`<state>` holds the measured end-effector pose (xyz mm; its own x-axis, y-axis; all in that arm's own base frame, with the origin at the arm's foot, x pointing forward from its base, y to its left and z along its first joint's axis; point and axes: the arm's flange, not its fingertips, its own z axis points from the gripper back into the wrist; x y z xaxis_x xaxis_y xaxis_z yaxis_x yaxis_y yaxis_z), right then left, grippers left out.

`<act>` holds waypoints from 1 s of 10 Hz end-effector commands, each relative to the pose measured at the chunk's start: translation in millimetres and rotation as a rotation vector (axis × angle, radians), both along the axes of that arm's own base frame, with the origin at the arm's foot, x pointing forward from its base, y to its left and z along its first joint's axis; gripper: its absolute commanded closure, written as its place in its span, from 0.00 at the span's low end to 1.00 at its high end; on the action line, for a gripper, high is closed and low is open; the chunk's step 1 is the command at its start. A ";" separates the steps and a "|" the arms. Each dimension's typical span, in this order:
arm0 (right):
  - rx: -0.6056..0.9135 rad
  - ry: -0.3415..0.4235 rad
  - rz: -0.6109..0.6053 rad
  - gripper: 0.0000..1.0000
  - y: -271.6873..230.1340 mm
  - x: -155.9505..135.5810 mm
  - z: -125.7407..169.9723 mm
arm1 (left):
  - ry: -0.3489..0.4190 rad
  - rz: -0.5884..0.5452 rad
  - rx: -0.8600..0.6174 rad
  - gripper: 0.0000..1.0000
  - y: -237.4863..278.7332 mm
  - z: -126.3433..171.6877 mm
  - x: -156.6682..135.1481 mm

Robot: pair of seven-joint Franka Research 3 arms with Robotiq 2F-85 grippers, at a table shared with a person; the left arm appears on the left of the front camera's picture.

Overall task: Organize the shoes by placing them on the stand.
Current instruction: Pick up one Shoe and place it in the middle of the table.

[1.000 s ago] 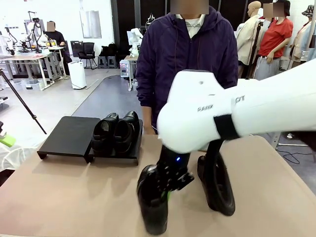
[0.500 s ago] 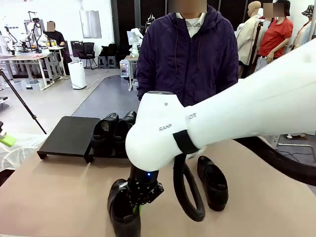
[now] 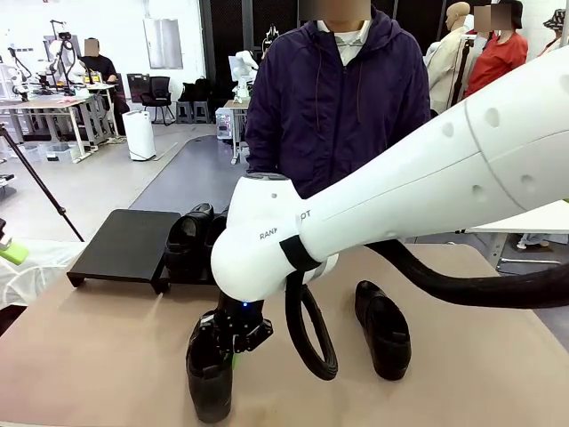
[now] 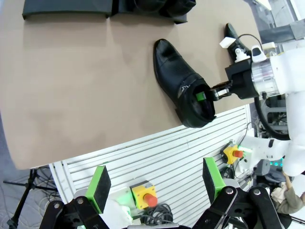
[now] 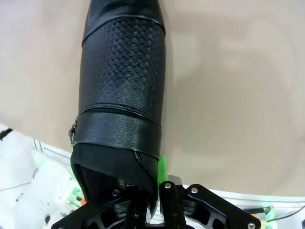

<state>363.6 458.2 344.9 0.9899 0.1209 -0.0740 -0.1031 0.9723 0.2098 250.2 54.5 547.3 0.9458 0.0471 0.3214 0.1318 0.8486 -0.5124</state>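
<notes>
My right gripper [image 3: 233, 342] is shut on the side rim of one black shoe [image 3: 209, 378], held low over the table's near edge, left of centre. In the right wrist view that shoe [image 5: 121, 81] stretches away from the gripper [image 5: 152, 191], one green pad [image 5: 161, 168] pressed against its collar. A second shoe [image 3: 384, 329] lies loose on the table to the right. Two more shoes [image 3: 194, 233] sit on the right platform of the black stand [image 3: 124, 245]; its left platform is bare. My left gripper [image 4: 155, 183] hangs open beyond the table's near edge, looking at the held shoe [image 4: 178, 78].
A person in a purple hoodie [image 3: 338, 98] stands at the far side behind the stand. The right arm's white link and black cable loop [image 3: 307, 334] cross the table's middle. Emergency-stop buttons [image 4: 145, 195] sit below the table's near edge.
The right arm has swung left and toward the near edge, carrying the shoe with it. The loose shoe on the right and the pair on the stand stayed put.
</notes>
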 end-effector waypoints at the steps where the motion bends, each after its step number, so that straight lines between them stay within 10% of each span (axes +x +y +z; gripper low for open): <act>1: -0.038 -0.035 -0.083 1.00 19.2 3.7 -0.5 | 0.002 -0.008 0.007 0.00 3.9 1.5 -0.3; 4: -0.035 -0.034 -0.079 0.85 17.8 6.1 -1.8 | 0.002 -0.008 0.007 0.00 3.9 1.5 -0.3; 5: -0.026 -0.016 -0.063 0.27 16.9 6.2 -1.3 | 0.002 -0.008 0.007 0.00 3.9 1.5 -0.3; 6: -0.021 -0.007 -0.057 0.00 15.8 6.5 -1.1 | 0.002 -0.008 0.007 0.00 3.9 1.5 -0.3; 10: 0.096 0.074 -0.008 0.00 -61.1 16.3 51.3 | 0.002 -0.008 0.007 0.00 3.9 1.5 -0.3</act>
<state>382.7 444.5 372.1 0.9931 0.0733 -0.0918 -0.0469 0.9638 0.2626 250.2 54.5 547.4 0.9458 0.0473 0.3214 0.1317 0.8485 -0.5125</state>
